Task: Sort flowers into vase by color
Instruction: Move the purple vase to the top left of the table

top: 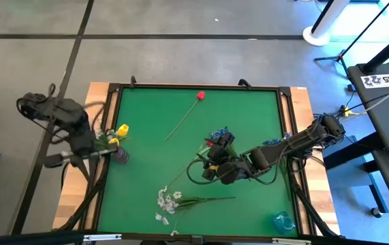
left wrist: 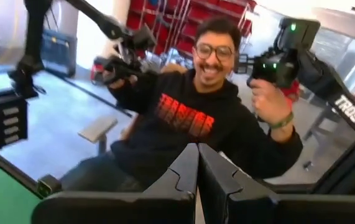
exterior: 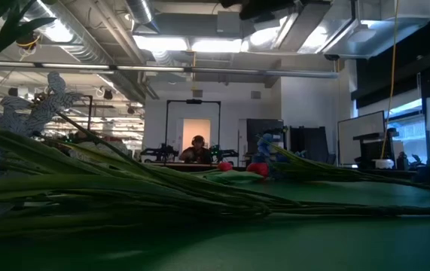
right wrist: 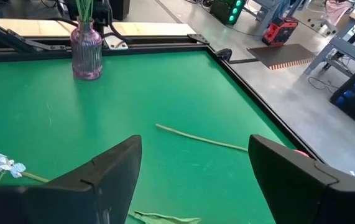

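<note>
Already yellow tulips (top: 118, 131) in purple vase (top: 121, 155); left fingers (left wrist: 197, 180) together, right fingers (right wrist: 115, 163) wide.

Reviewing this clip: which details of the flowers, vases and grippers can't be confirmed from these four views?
- Right gripper, open: the high view's arm covers what lies beneath it beside the blue flowers.
- Purple vase: the right wrist view's edge cuts off its stems, so blossom colours are unseen there.
- Red tulip: most of its bloom is hidden in the right wrist view.
- White flowers: the low view's near stems blur them.
- Left gripper, shut: the table is barely visible.

Green table (top: 249, 116) bearing scattered flowers (top: 180, 201) and, seemingly, vases (top: 120, 156).
</note>
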### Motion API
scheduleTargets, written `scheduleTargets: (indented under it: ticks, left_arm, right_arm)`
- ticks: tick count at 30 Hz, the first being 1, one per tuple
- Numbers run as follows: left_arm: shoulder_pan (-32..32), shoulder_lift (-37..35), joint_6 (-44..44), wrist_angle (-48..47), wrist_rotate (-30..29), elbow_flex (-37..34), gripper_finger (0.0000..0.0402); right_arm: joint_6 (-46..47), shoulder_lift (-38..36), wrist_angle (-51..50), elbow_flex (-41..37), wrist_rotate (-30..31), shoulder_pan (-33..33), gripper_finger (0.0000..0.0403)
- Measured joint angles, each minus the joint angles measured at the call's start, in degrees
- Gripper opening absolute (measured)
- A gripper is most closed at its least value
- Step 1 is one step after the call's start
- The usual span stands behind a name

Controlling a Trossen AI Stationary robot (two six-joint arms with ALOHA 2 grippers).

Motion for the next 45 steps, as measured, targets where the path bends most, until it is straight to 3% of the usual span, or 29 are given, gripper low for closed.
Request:
scheduleTargets:
  ticks: [4, 8, 13, 18, 23, 29, 37, 42, 45]
  left_arm:
    - [-5.4, 2.3, -0.6, -0.7, -6.3, 0.0, 0.0002]
    - [-14.1, 5.0, -7.5, -1.4, -14.3, 0.0, 0.0002]
    - [-27.9, 8.3, -17.4, -5.2, -31.0, 0.0, 0.0002]
    - [-39.0, 10.6, -33.6, -14.9, -51.5, 0.0, 0.0002]
    - [-47.2, 14.0, -52.4, -23.6, -62.8, 0.0, 0.0002]
    - [-50.7, 20.4, -69.4, -32.7, -64.9, 0.0, 0.0002]
    - [-52.0, 28.6, -90.2, -53.7, -63.5, -0.4, 0.0002]
    - [-52.0, 28.9, -96.8, -53.2, -60.6, -6.4, 0.0002]
    - [-50.7, 28.9, -101.2, -53.3, -55.4, -11.1, 0.0002]
  right_arm:
    - [0.9, 0.0, -1.5, 0.0, 0.0, 0.0, 0.0294]
    - [2.2, 0.0, -3.1, 0.0, 0.0, 0.0, 0.0294]
    - [4.4, 0.0, -5.5, 0.0, 0.0, 0.0, 0.0294]
    - [5.7, 0.0, -5.9, 0.0, -0.9, 0.0, 0.0294]
    - [5.6, 0.0, -5.9, 0.0, -1.5, 0.0, 0.0294]
    - [5.0, 0.0, -5.9, 0.0, -1.5, 0.0, 0.0294]
    - [4.9, 0.0, -6.2, 0.0, -1.6, 0.0, 0.0294]
    - [4.9, 0.0, -6.7, 0.0, -1.6, 0.0, 0.0294]
    - [4.9, 0.0, -6.7, 0.0, -1.6, 0.0, 0.0294]
